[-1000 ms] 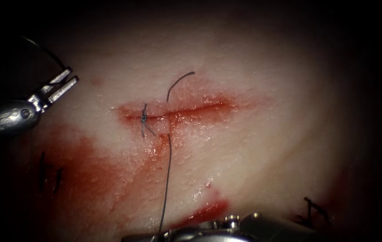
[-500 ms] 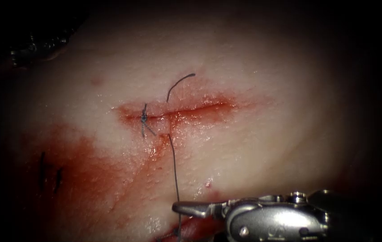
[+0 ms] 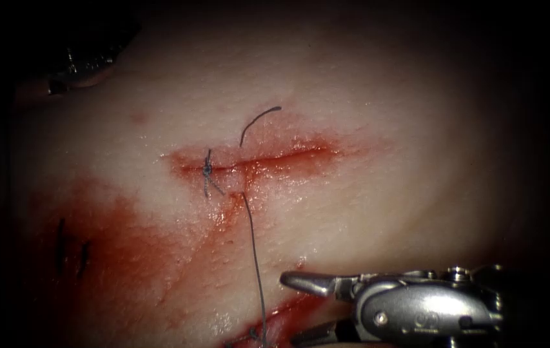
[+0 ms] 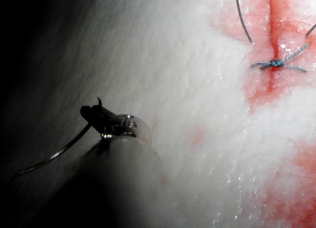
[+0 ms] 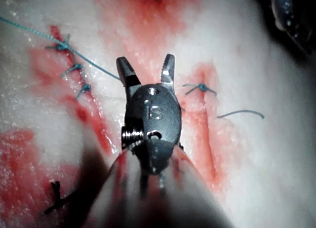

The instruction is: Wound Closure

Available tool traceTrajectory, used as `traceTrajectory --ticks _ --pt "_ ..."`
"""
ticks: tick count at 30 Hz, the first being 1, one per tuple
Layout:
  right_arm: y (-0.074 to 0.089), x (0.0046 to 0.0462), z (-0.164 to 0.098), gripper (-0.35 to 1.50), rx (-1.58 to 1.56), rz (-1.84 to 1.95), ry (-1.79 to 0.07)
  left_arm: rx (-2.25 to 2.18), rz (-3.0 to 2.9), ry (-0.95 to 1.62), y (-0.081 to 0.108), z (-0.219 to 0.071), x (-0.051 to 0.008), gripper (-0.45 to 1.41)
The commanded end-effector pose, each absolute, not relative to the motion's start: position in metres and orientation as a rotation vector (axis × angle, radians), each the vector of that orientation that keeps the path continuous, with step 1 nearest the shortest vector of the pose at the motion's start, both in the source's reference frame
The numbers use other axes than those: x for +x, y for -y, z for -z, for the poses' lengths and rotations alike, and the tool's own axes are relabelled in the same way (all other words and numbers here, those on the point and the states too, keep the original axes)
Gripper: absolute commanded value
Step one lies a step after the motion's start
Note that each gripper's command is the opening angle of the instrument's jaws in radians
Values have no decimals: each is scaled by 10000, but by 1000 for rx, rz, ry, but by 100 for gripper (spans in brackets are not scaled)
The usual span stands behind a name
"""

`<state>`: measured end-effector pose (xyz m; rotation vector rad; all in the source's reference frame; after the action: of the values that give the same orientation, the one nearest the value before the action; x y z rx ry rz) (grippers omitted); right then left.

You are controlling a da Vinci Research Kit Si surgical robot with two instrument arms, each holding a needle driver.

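The cut (image 3: 268, 158) runs across the tissue (image 3: 378, 129), with a tied knot (image 3: 207, 171) near its left end. To the right of the knot, thread (image 3: 253, 251) leaves the cut's near edge and runs down past my right tool (image 3: 291, 309), whose open jaws hold nothing. A short free tail (image 3: 258, 118) curls out on the far side. In the right wrist view the open right tool (image 5: 145, 65) has thread (image 5: 89, 65) running up to one jaw. My left tool (image 3: 78, 64) hangs far left, off the tissue. A thin curved grey strand (image 4: 54, 154), needle or thread, meets its tip (image 4: 96, 112).
Red fluid (image 3: 126, 258) spreads over the tissue below and left of the cut and pools near the right tool (image 3: 287, 312). Dark old stitches (image 3: 62, 248) sit at the far left. A second stitched line with several knots (image 5: 74, 70) lies beside the right tool.
The left tool has drawn back from the middle left to the dark upper left. The right tool has risen from the lower edge, and over the last half second moved right. The thread's lower run swung right.
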<state>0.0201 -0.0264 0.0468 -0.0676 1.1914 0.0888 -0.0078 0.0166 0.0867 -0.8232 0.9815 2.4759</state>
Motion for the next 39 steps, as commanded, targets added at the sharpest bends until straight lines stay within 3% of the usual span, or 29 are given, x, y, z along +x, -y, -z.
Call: traceTrajectory --ticks 1,3,6,12,18,27,30,33,35,39 --pt "259 209 -476 138 -68 -92 -1191 -822 -2456 -978 -173 -871 -83 84" --pt "258 207 -477 138 -70 -94 -1188 -828 -2405 -877 -170 -870 -84 118" --pt "258 206 -478 138 -72 -96 -1185 -807 -2406 -749 -164 -865 -85 135" --pt "257 201 -480 136 -70 -103 -1181 -875 -2439 -591 -137 -839 -85 140" --pt "250 189 -490 128 -64 -133 -1171 -1155 -2481 -531 -84 -800 -108 103" --pt "230 167 -514 121 -63 -250 -1148 -1335 -2644 -615 -10 -753 -176 88" --pt "228 160 -520 126 -63 -298 -1149 -1408 -2717 -676 14 -739 -200 71" --pt "227 153 -522 130 -80 -331 -1143 -1645 -2878 -722 42 -729 -228 42" --pt "227 152 -522 131 -89 -339 -1144 -1680 -2920 -725 53 -727 -237 42" --pt "228 151 -522 135 -95 -345 -1145 -1708 -2981 -730 71 -729 -252 59"
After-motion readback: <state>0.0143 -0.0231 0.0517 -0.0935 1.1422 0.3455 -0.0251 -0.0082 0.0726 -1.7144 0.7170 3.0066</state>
